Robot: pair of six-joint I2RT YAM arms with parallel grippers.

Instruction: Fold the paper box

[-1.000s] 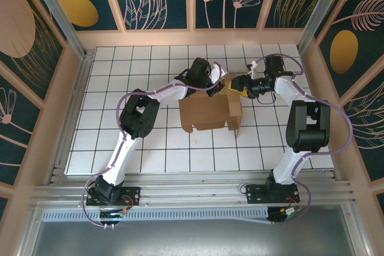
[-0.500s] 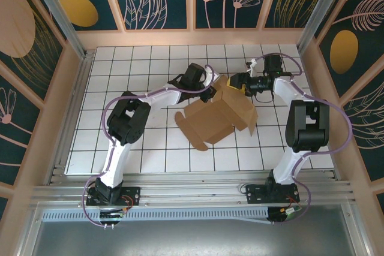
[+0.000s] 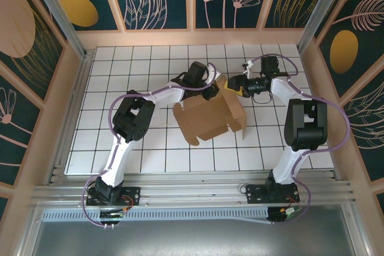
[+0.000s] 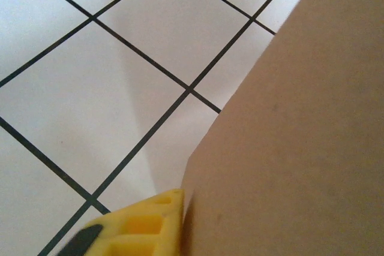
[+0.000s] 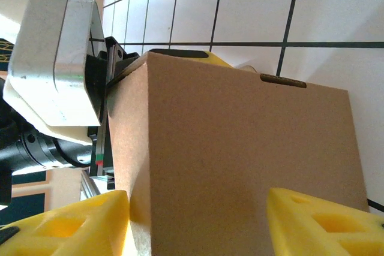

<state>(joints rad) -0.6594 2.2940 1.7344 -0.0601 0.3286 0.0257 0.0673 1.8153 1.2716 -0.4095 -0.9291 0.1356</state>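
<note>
While left fingers (image 4: 138,229) are clenching the box (image 3: 207,118) at its 12 o'clock edge, right fingers (image 5: 318,220) are straddling its 1 o'clock corner, unclenched; next they need closing to crease it.

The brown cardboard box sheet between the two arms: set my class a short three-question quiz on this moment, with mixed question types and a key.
1. True or false: the plain brown cardboard box sheet lies at the near edge of the white gridded table.
2. The right gripper's moulded fingers are: A yellow, B red, C blue.
3. Which gripper is shut on an edge of the sheet?
Key: 1 false, it sits mid-table between the two grippers. 2 A. 3 the left gripper.
</note>
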